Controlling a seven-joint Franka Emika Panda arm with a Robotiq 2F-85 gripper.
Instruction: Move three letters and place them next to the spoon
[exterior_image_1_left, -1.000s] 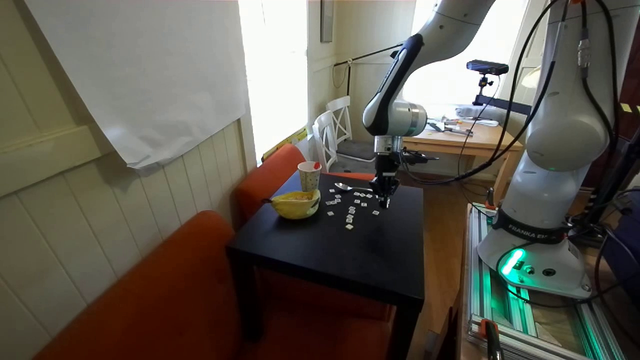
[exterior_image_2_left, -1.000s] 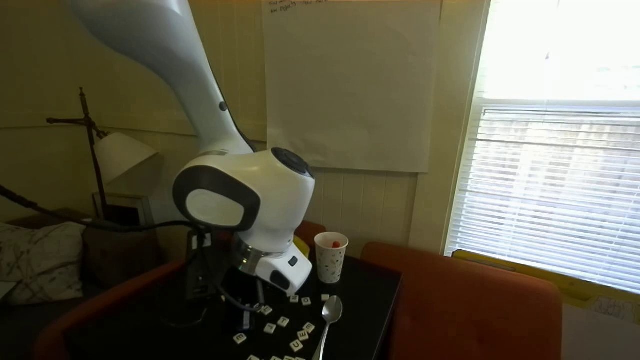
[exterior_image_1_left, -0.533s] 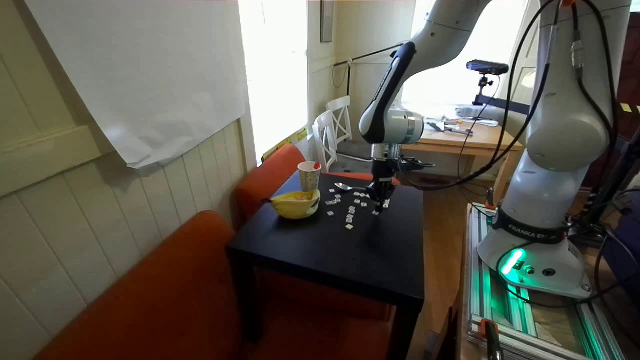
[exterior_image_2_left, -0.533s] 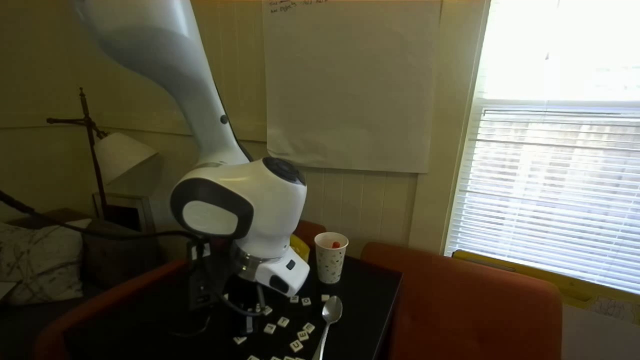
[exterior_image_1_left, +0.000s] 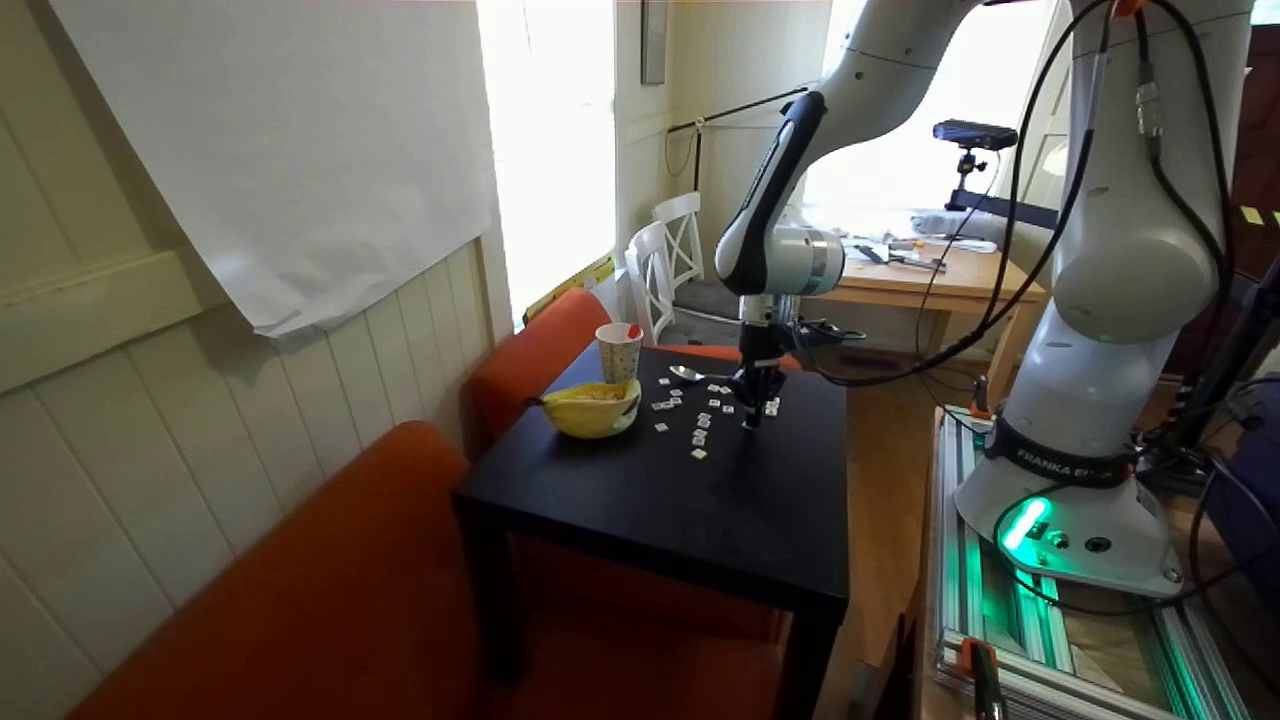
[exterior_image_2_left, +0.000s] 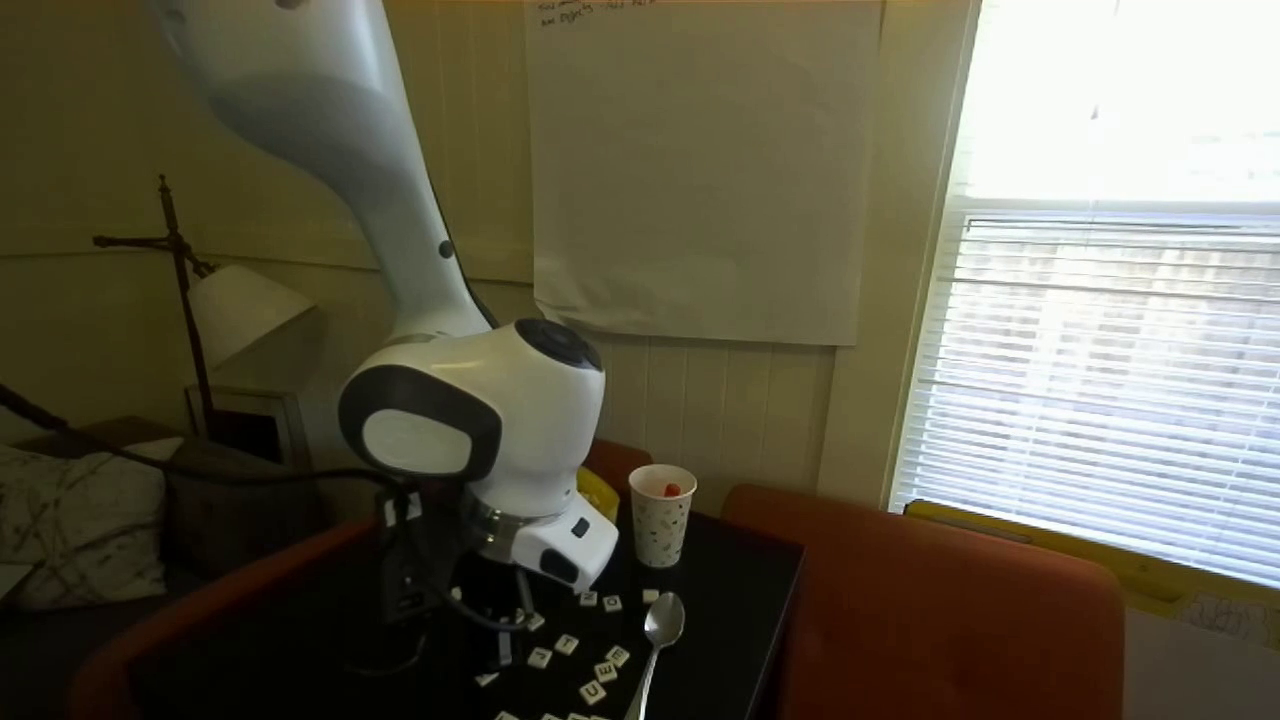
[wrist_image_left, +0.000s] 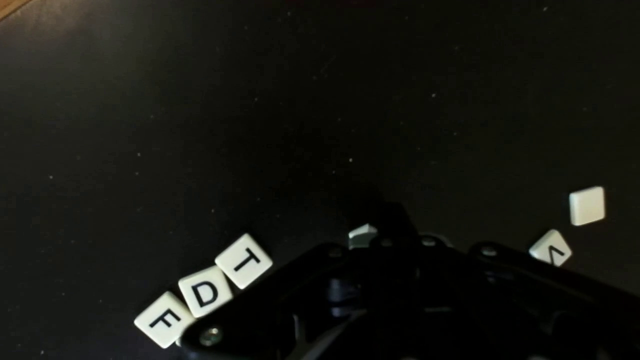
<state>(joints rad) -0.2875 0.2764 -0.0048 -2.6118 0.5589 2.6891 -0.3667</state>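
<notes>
Compared with a second earlier, the arm (exterior_image_1_left: 885, 85) is lowered, and a lone letter (exterior_image_2_left: 486, 679), seen whole then and well to the left of the spoon (exterior_image_2_left: 664, 620) in an exterior view, is now partly covered by the gripper (exterior_image_1_left: 751, 420). The spoon is found in the same spot, as are the cup (exterior_image_2_left: 660, 520) behind its head and the yellow bowl (exterior_image_1_left: 592, 415), seen to its left in an exterior view. The arm is bent over the table (exterior_image_1_left: 640, 490), the forearm sloped and the gripper pointed straight down, well apart from the spoon. The fingers (exterior_image_2_left: 505, 650) are shut, but whether the lone letter is held cannot be told. The other letters (exterior_image_1_left: 699, 454) are scattered near the spoon; in an exterior view, an O (exterior_image_2_left: 613, 603) is seen just left of its head, a T (exterior_image_2_left: 566, 643) farther out.
</notes>
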